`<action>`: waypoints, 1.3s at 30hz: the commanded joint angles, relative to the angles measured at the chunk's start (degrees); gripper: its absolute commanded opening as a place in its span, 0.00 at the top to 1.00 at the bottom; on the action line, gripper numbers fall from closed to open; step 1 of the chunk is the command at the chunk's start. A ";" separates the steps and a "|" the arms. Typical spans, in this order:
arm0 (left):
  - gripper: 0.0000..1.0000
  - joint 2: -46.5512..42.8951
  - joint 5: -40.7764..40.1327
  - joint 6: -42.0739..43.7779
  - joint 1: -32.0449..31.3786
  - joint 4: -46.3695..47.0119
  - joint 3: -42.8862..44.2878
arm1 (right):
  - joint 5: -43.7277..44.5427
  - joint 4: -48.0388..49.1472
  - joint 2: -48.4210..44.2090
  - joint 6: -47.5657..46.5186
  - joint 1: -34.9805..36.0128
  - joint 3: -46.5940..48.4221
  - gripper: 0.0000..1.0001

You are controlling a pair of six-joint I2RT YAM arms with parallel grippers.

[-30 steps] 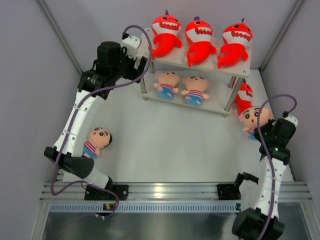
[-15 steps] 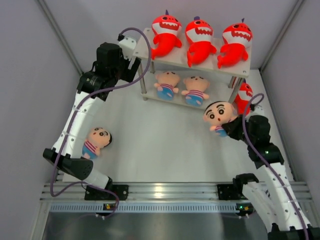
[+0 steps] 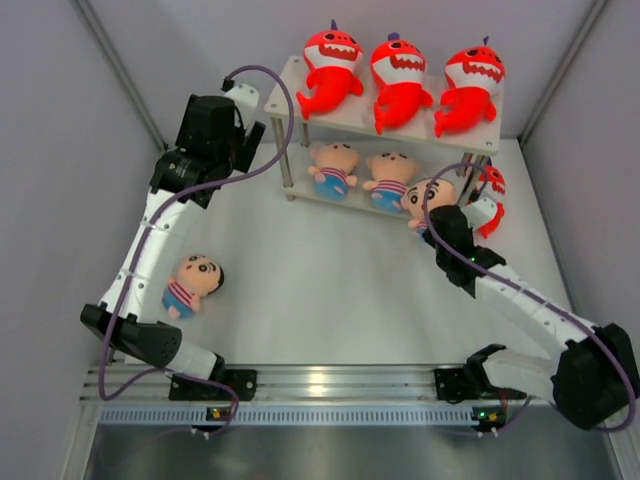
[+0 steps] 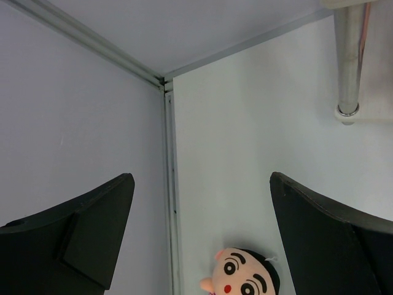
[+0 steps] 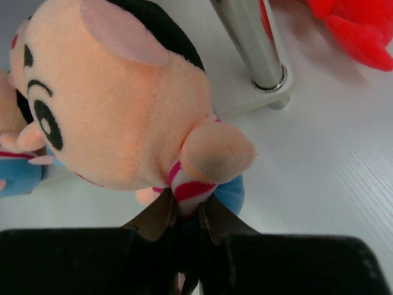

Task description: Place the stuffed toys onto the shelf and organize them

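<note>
The shelf [image 3: 292, 85] stands at the back with three red shark plushes [image 3: 398, 75] on its top board and two boy dolls [image 3: 333, 165] on the lower one. My right gripper [image 3: 447, 222] [image 5: 190, 206] is shut on the striped shirt of a third boy doll [image 3: 428, 195] [image 5: 116, 104], held at the lower board's right end beside the silver leg [image 5: 255, 46]. Another red shark [image 3: 490, 190] [image 5: 356, 31] lies on the table behind that leg. My left gripper [image 3: 250, 135] [image 4: 201, 178] hangs open left of the shelf. A boy doll [image 3: 192, 283] [image 4: 242, 279] lies on the table below it.
Grey walls close in the left, right and back sides. A wall seam [image 4: 169, 184] runs close to the lying doll. The shelf's front-left leg [image 4: 348, 61] stands to the right of my left gripper. A metal rail [image 3: 330, 385] crosses the near edge.
My right arm swung forward and left, carrying the boy doll from the right wall to the lower board's right end. My left gripper drew back left from the shelf, still open.
</note>
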 commanded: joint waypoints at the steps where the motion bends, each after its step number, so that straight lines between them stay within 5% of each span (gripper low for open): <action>1: 0.02 -1.98 -1.98 0.90 0.10 0.70 -0.03 | 6.82 8.62 6.04 3.02 1.91 4.05 1.00; 10: 0.02 -1.71 -1.63 1.16 0.18 0.70 -0.64 | 17.46 9.95 12.64 6.90 5.25 8.00 1.00; 23: 0.02 -2.42 -2.07 2.22 0.18 0.70 -0.73 | 0.96 21.37 25.55 -0.58 4.28 15.82 1.00; 31: 0.02 -2.42 -1.55 2.22 0.18 0.70 -1.34 | 8.23 13.12 18.72 5.91 3.23 11.79 1.00; 39: 0.02 -2.59 -1.63 2.04 0.18 0.70 -1.35 | 0.06 16.00 18.79 3.20 -3.45 9.24 1.00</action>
